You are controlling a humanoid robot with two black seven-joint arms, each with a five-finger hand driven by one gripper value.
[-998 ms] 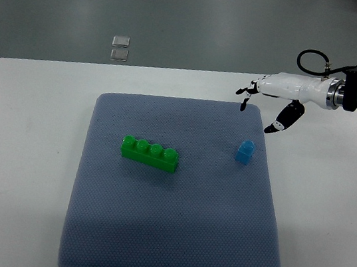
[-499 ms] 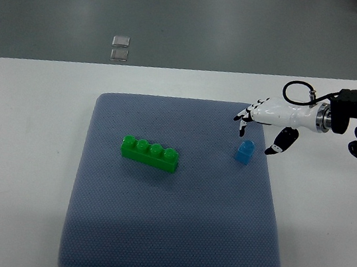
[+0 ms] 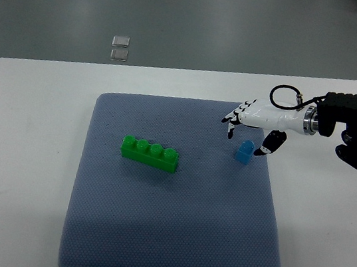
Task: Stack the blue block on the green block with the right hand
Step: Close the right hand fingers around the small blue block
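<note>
A small blue block [image 3: 244, 152] stands on the right part of the blue-grey mat [image 3: 169, 239]. A long green block [image 3: 150, 154] with a row of studs lies left of it, near the mat's middle. My right hand [image 3: 248, 134], white with black fingertips, comes in from the right edge and hovers over the blue block. Its fingers [image 3: 232, 120] are spread to the block's upper left and its thumb [image 3: 267, 145] hangs just to the block's right. The hand is open and holds nothing. The left arm is out of view.
The mat lies on a white table [image 3: 21, 150]. Two small clear squares [image 3: 119, 47] sit on the grey floor beyond the table's far edge. My right arm's black wrist and cable [image 3: 341, 124] stretch over the table's right side.
My right hand has moved left and down toward me, from beyond the mat's far right corner to right over the blue block. Neither block has moved.
</note>
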